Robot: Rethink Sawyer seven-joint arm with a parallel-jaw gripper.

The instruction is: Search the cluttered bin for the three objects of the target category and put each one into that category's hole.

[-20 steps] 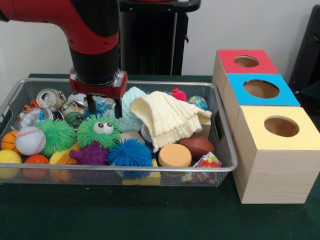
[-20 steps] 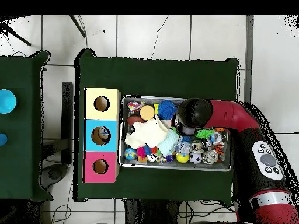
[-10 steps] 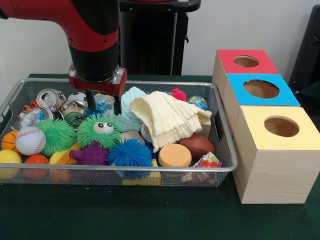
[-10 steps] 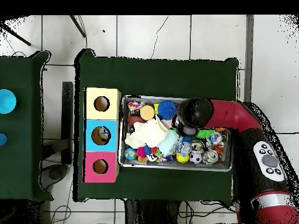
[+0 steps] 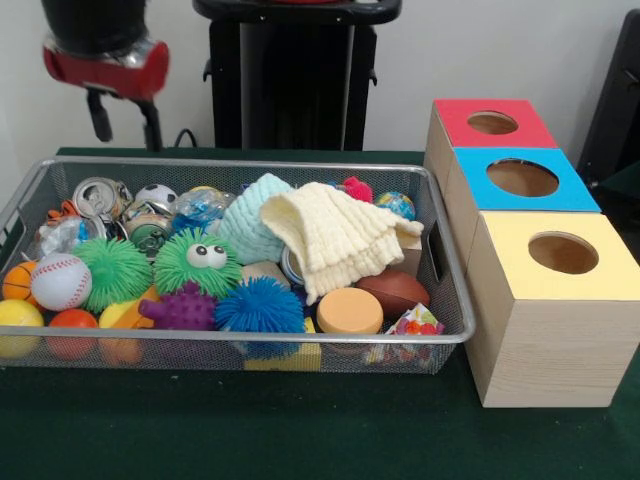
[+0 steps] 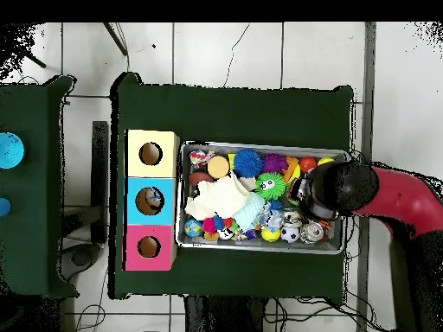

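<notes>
Claw (image 5: 125,120): empty, 2 fingers spread apart, raised above the left end of the wire bin (image 5: 300,338). Bin: on green desk (image 5: 300,430), crammed with balls, cans, cloth. 3 hole boxes just beside it: red (image 5: 490,125), blue (image 5: 520,180), yellow (image 5: 560,300).

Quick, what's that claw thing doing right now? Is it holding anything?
Gripper: open and empty, two black fingers apart, raised above the left end of the wire mesh bin.

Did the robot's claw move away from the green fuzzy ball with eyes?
Yes. The gripper rose and swung toward the picture's left, now above the bin's left end, empty.
</notes>
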